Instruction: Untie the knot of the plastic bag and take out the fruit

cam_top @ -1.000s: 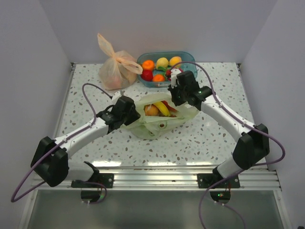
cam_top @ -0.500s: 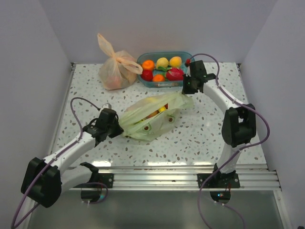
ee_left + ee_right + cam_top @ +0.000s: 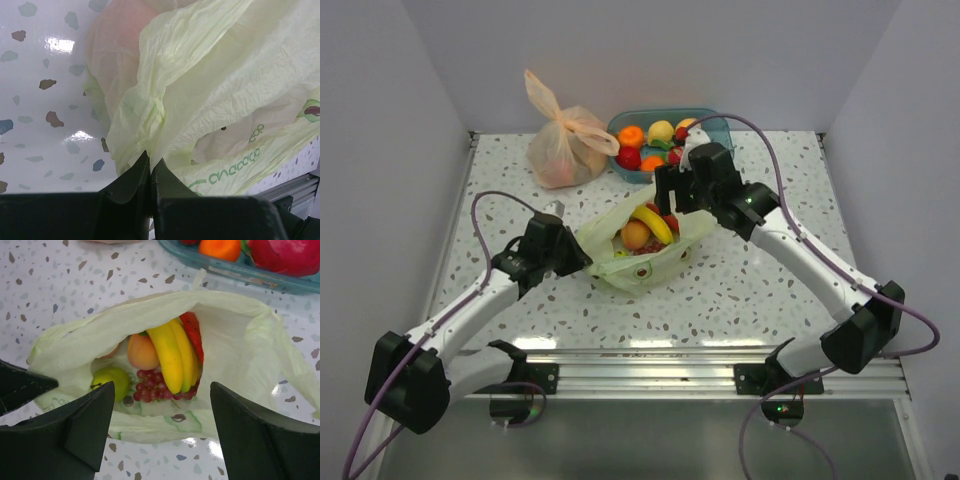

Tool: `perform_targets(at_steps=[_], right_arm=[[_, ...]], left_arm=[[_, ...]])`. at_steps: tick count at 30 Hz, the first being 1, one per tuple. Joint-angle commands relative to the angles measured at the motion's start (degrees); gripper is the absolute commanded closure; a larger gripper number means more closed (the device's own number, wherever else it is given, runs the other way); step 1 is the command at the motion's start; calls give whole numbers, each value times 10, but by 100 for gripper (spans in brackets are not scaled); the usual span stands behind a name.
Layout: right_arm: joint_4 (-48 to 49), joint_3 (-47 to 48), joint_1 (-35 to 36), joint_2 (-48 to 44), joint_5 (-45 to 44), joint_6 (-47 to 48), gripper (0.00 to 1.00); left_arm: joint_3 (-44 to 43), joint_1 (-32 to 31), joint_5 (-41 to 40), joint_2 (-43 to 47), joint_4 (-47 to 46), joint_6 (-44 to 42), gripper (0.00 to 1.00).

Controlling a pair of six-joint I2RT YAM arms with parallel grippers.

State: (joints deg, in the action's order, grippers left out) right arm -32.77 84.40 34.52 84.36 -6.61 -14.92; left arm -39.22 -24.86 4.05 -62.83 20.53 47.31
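The pale green plastic bag lies mid-table with its mouth gaping toward the far side. No knot shows on it. Inside I see the fruit: a yellow banana bunch, a peach, dark red grapes and a green fruit. My left gripper is shut on a fold of the bag's film at the bag's left edge. Above the bag's far rim hangs my right gripper, open wide and holding nothing, with the fruit framed between its fingers.
A peach-orange tied bag stands at the back left. Beside it a blue basket holds several fruits, and its rim lies just beyond the green bag. Walls close in the table on three sides.
My right gripper rose above the bag and opened. The left gripper shut on the bag's edge, and the mouth now gapes again.
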Motion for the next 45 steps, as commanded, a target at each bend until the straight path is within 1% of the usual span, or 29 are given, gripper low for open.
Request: perform_targets(at_steps=[1, 4, 7, 9, 13, 16, 18, 20, 21, 24, 27, 28, 31, 33, 36, 37, 39, 40, 43, 45], right_arm=[[9, -42, 36, -4, -59, -34, 20], [24, -94, 47, 5, -32, -57, 22], [48, -200, 46, 0, -17, -75, 26], [49, -237, 46, 0, -7, -80, 27], [32, -325, 44, -22, -1, -92, 27], [32, -374, 25, -40, -1, -99, 26], [29, -388, 17, -53, 5, -94, 26], [25, -388, 17, -70, -6, -82, 26], [24, -385, 18, -79, -7, -77, 26], [8, -346, 23, -120, 0, -52, 26], [-15, -302, 36, -154, 1, -37, 26], [-19, -270, 44, -158, -1, -36, 26], [-10, -220, 63, -155, 11, -37, 26], [17, -206, 70, -137, 22, -44, 25], [52, -183, 94, -78, 30, -48, 25], [64, -183, 110, -45, 30, -47, 25], [91, -186, 122, -16, 40, -42, 25], [98, -189, 136, 16, 40, -38, 25], [96, -202, 166, 48, 50, 0, 27], [74, -221, 190, 59, 54, 30, 28]], left_arm=[[-11, 0, 9, 15, -19, 1, 93], [0, 0, 3, 20, -26, 10, 93], [11, 0, -7, 24, -26, 20, 93], [19, 0, -15, 26, -26, 26, 93], [45, 0, -20, 36, -35, 45, 93], [68, 1, -21, 41, -46, 61, 93], [82, 1, -22, 44, -52, 66, 92], [87, 1, -16, 44, -63, 67, 90], [89, 1, -14, 42, -66, 65, 85], [87, 1, -11, 41, -71, 53, 78], [83, 1, -12, 46, -68, 41, 76], [82, 0, -12, 47, -67, 38, 76], [78, 1, -11, 50, -66, 35, 75], [77, 1, -8, 52, -66, 37, 74], [71, 1, -8, 51, -66, 36, 72], [71, 1, -9, 51, -66, 37, 71], [71, 1, -8, 52, -67, 38, 71], [71, 1, -9, 53, -68, 41, 71], [71, 1, -13, 53, -67, 51, 71], [71, 1, -18, 53, -66, 58, 71]])
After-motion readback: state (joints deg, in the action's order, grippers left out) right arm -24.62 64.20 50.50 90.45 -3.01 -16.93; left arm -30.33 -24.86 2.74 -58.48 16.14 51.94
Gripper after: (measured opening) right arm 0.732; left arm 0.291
